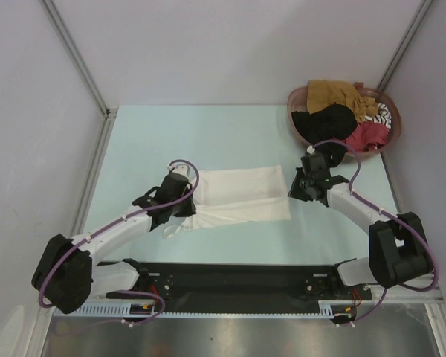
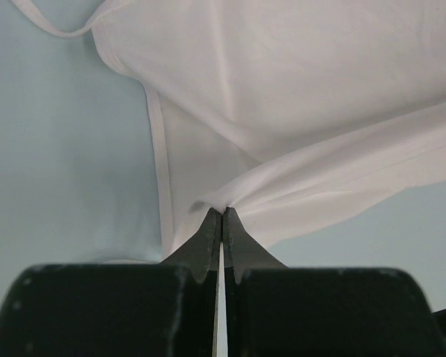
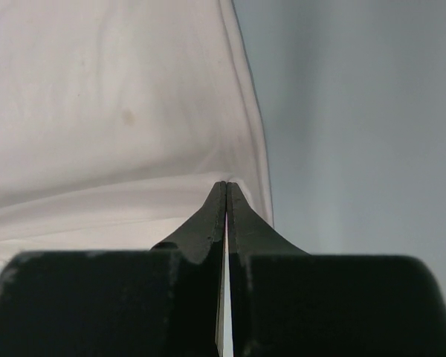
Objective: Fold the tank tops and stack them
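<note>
A: Entry one, white top [image 1: 241,195]?
B: Mid-desk [image 1: 171,134], seemingly half-folded. The left gripper [image 2: 221,216] and right gripper [image 3: 226,186] are each clamped on an end.
A: Remainder?
B: The other tops [image 1: 323,123] are unfolded in the basket [image 1: 291,111], far right corner. Stack not begun.

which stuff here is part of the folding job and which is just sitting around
Job: white cloth tank top, pinched in left pincer and right pincer; mustard-brown cloth top; black cloth top; striped cloth top; red cloth top.
Lying about: round reddish-brown plastic basket holding them; pale blue table.
</note>
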Controlling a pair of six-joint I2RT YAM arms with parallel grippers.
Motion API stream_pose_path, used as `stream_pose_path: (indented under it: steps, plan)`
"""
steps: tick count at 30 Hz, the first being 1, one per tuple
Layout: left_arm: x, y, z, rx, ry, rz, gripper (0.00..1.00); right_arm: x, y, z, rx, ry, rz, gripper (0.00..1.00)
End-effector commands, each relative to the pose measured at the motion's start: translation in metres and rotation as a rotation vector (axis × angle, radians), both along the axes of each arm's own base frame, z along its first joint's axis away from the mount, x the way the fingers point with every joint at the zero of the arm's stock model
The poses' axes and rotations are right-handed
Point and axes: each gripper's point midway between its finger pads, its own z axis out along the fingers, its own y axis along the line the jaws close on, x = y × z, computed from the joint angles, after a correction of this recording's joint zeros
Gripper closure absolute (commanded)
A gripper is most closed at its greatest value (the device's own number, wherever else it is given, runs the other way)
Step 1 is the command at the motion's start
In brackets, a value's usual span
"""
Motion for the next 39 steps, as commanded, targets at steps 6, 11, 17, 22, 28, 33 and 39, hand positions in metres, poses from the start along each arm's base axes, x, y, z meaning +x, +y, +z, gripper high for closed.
stream_pose_path:
  steps: [6, 11, 17, 22, 28, 33, 39]
  plan:
    - [0.026, -0.005, 0.013, 0.001, -0.057, -0.006, 0.99, 0.03, 0.007, 0.013, 0.019, -0.058, 0.023, 1.0]
    - [0.03, -0.007, 0.007, 0.006, -0.045, -0.013, 0.99, 0.033, 0.004, 0.004, 0.004, -0.039, 0.016, 1.0]
    - [0.031, -0.007, -0.003, 0.015, -0.029, -0.014, 0.85, 0.034, 0.003, -0.007, -0.009, -0.013, 0.012, 0.83]
    - [0.03, -0.003, -0.001, 0.023, -0.032, 0.007, 0.63, 0.037, 0.001, 0.0, -0.013, -0.03, 0.0, 0.68]
    - [0.04, 0.011, 0.032, 0.049, -0.115, 0.067, 0.4, 0.051, 0.004, 0.032, -0.003, -0.119, 0.03, 0.66]
    - [0.066, 0.021, 0.049, 0.067, -0.139, 0.104, 0.4, 0.077, 0.01, 0.043, -0.019, -0.145, 0.053, 0.63]
    - [0.101, 0.028, 0.04, 0.082, -0.12, 0.147, 0.42, 0.106, 0.016, 0.041, -0.046, -0.155, 0.061, 0.59]
